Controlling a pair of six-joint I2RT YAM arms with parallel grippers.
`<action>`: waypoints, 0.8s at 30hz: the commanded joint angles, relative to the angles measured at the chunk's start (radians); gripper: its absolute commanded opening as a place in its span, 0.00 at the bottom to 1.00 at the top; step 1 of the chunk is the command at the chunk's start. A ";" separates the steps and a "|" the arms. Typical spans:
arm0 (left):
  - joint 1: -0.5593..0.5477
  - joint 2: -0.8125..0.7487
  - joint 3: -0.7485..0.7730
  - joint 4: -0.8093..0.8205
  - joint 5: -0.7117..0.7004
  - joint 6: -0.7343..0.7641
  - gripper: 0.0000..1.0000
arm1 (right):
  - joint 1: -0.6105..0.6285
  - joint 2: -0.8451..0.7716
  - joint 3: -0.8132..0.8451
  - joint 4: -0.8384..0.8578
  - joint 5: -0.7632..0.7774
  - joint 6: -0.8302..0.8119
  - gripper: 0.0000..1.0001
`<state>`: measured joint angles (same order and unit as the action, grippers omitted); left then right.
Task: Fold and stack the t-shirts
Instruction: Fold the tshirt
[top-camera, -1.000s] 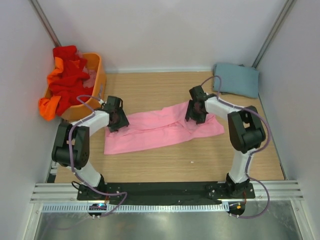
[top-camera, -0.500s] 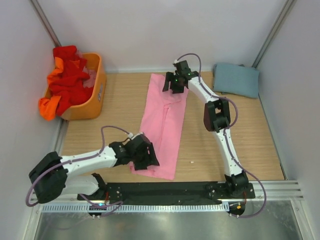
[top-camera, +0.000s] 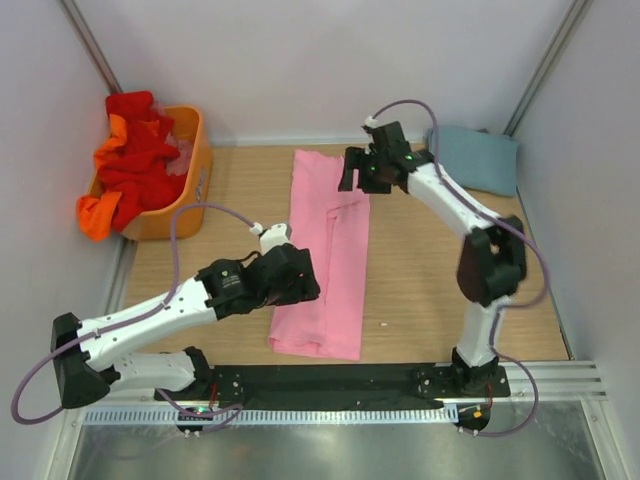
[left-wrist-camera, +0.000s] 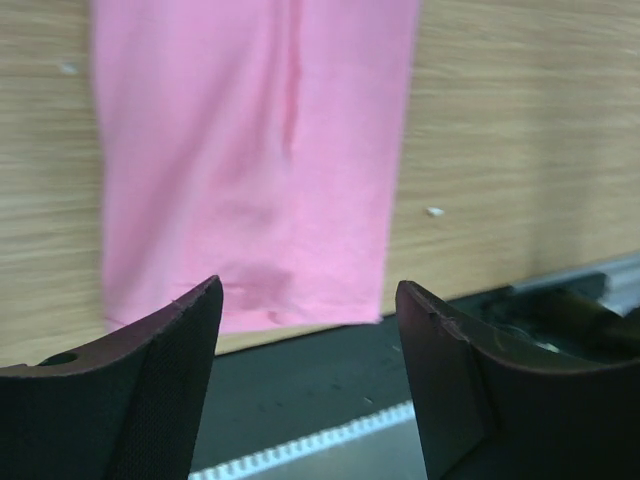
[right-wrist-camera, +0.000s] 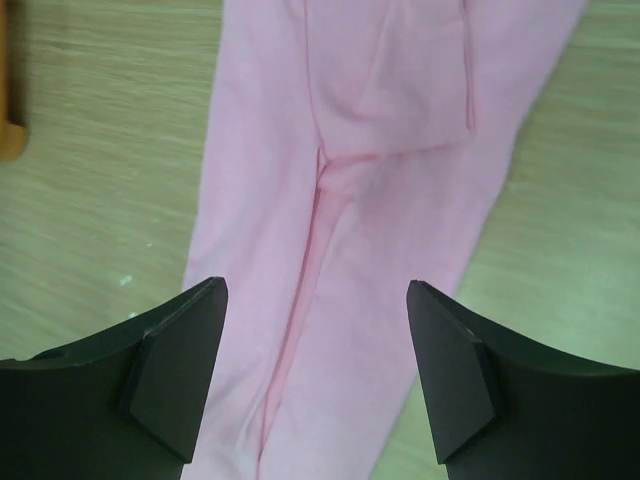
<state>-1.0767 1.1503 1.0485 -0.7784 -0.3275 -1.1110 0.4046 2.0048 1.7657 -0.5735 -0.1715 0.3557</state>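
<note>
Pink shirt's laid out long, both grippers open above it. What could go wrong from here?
1. A raised crease runs down the long light pink cloth t-shirt; folding over it would likely leave a lumpy fold.
2. Its near hem lies right at the black base plate; the left gripper pinching there might snag or drag it off the wood.

The right gripper (right-wrist-camera: 316, 292) hung over the pink t-shirt (right-wrist-camera: 385, 190), its jaws spread wide with only cloth showing in the gap. The shirt lay as a long folded strip on the wooden table (right-wrist-camera: 100, 180), a crease running down its middle. An orange edge (right-wrist-camera: 8, 100) showed at far left.
</note>
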 joint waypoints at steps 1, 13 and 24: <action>0.070 -0.046 -0.051 -0.122 -0.149 0.086 0.68 | 0.023 -0.315 -0.301 0.056 0.098 0.115 0.78; 0.281 -0.132 -0.393 0.123 0.047 0.120 0.56 | 0.336 -1.067 -1.227 0.150 0.150 0.575 0.72; 0.265 -0.205 -0.620 0.268 0.196 -0.001 0.49 | 0.709 -1.075 -1.416 0.227 0.341 0.879 0.66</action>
<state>-0.8009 0.9844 0.4477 -0.5835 -0.1780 -1.0649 1.0309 0.8944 0.3809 -0.4103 0.0490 1.0908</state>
